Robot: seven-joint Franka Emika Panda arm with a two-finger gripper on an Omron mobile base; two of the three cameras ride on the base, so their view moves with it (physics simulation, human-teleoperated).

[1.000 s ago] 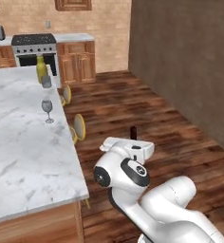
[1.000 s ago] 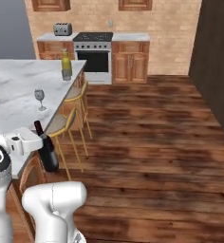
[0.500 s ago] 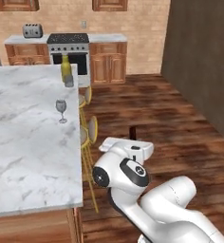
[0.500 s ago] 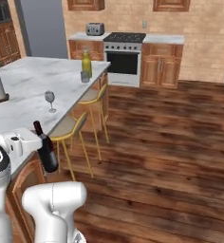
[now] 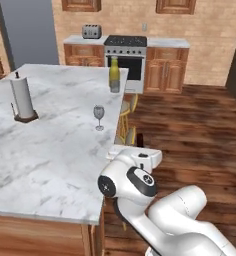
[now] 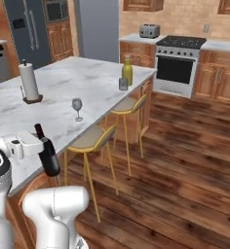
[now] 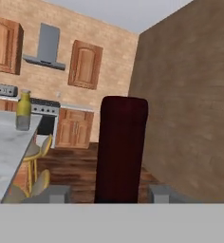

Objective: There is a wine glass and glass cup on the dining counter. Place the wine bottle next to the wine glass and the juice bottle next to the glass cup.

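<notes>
One broad slab takes up most of the scene: the dining counter [image 5: 50,160], white-grey marble on wooden cabinets, with yellow-legged stools [image 6: 95,141] tucked along its long side edge. Off the counter, beside that stool-side edge toward the near corner, the wine bottle [image 6: 47,153] stands upright in the gripper [image 7: 107,193], whose two fingers are closed onto its body, one on each side. The bottle is tall and near-black with a slim neck; in the hand view its dark red cap [image 7: 122,147] rises large between the finger tips. At the far corner of the counter the juice bottle [image 5: 114,74] stands upright, yellow and round-bodied, its neck and cap a duller olive-yellow. The glass cup [image 6: 123,84], a short greyish tumbler without stem, stands just beside it. The wine glass [image 5: 99,117], small, clear and stemmed, stands alone near the stool-side edge, about midway along it, well apart from the pair at the corner.
</notes>
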